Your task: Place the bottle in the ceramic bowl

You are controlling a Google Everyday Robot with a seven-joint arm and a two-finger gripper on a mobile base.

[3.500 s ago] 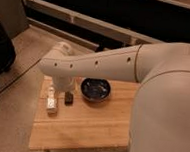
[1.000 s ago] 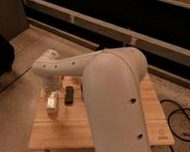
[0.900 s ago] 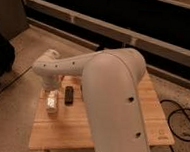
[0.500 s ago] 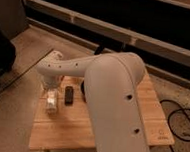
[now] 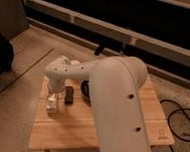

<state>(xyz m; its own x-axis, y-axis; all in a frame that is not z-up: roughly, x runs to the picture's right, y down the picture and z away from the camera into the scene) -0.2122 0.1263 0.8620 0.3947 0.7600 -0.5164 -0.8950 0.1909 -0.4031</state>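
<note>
The white arm (image 5: pixel 112 92) sweeps across the low wooden table (image 5: pixel 88 130) and bends down at its far end. That puts the gripper (image 5: pixel 51 96) right on top of the bottle (image 5: pixel 51 106), which I take to be the approach for picking it up. The wrist housing covers the tool from where I stand, so I cannot tell whether it is spread around the bottle or already clamped on it.

The bottle looks to be standing upright on the wood, just beside the black bar (image 5: pixel 69 95), on the side away from the bowl. The bar lies flat with its long side running alongside the bottle, so a straight top-down reach is probably what keeps the tool off it.

The ceramic bowl (image 5: pixel 84 89) sits just beyond the bar's other side. Only a dark sliver of it shows under the arm's forearm. I'd say the carry will be short: up, over the bar, and down into the bowl. The bar in between is the thing most likely to get nudged.

Past the bar, off the table's right side, dark cables (image 5: pixel 182 118) lie on the floor, well clear of the work.
</note>
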